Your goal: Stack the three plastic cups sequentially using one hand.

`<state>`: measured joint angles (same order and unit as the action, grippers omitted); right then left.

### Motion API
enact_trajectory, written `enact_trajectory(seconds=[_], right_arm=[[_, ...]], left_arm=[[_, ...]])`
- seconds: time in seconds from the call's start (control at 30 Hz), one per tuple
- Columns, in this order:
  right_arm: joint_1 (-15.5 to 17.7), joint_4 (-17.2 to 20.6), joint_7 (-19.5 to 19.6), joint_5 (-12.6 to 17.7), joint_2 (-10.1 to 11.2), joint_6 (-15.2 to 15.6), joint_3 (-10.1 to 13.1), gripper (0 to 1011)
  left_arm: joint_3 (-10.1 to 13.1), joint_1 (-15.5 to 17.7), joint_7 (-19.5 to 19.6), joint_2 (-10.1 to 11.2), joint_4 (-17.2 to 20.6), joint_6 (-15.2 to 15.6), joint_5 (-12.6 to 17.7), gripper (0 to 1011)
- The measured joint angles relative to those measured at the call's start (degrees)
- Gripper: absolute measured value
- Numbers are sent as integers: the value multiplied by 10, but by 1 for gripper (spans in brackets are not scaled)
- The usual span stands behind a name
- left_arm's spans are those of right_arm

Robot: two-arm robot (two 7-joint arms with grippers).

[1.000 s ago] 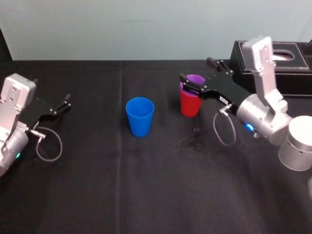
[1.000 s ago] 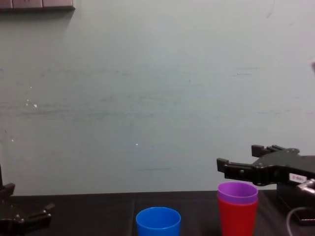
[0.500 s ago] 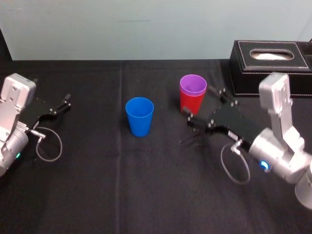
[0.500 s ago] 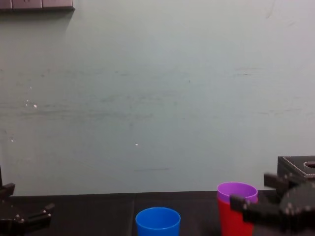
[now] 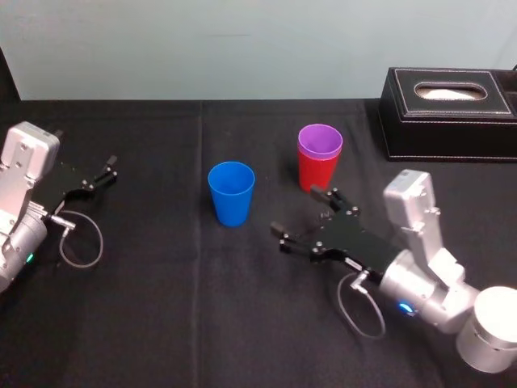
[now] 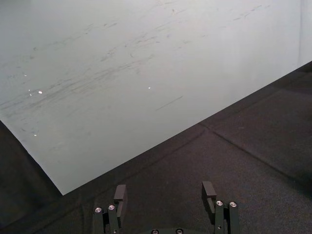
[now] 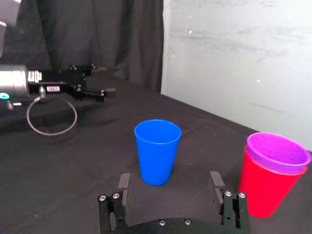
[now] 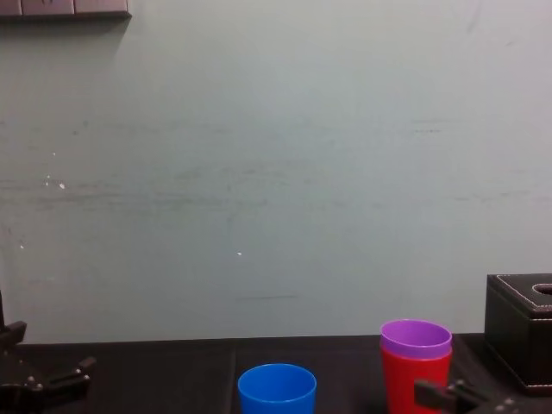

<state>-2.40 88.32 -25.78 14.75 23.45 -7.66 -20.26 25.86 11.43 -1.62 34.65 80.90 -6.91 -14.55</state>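
the right claw (image 5: 296, 213) hangs low over the desk (image 5: 161, 323), fingers spread wide and holding nothing. the blue cup (image 5: 232, 194) stands upright and empty just ahead of it, in line with the gap between its fingers but not touching them. the red cup (image 5: 315, 175) stands beside the claw's far finger, with the purple cup (image 5: 320, 141) nested inside it, rim showing above and nothing in it.

the likely risk is a push instead of a grasp: if the claw goes in off-centre, one finger could meet the blue cup first and tip or slide it. a wide swing might also clip the red-and-purple stack. the left claw (image 5: 102, 173) sits parked far off to the side, open and empty.
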Motion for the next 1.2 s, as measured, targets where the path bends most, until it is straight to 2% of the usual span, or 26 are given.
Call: enact_trajectory(seconds=[0.07, 0.2, 0.27, 0.7, 0.93, 1.2], right_arm=[[-16, -24, 3, -11, -14, -2, -12, 1004], [-32, -49, 5, -19, -29, -4, -22, 1004], [-49, -74, 8, -28, -44, -11, -31, 1004], [-103, -157, 19, -53, -98, -35, -52, 1004], [-119, -180, 20, -51, -115, -35, -50, 1004], [-125, -185, 15, -47, -124, -26, -54, 1004]], left_arm=[[0, 0, 0, 0, 0, 0, 0, 1005], [0, 0, 0, 0, 0, 0, 0, 1005], [0, 0, 0, 0, 0, 0, 0, 1005], [0, 0, 0, 0, 0, 0, 0, 1004], [0, 0, 0, 0, 0, 0, 0, 1005], [0, 0, 0, 0, 0, 0, 0, 1005]])
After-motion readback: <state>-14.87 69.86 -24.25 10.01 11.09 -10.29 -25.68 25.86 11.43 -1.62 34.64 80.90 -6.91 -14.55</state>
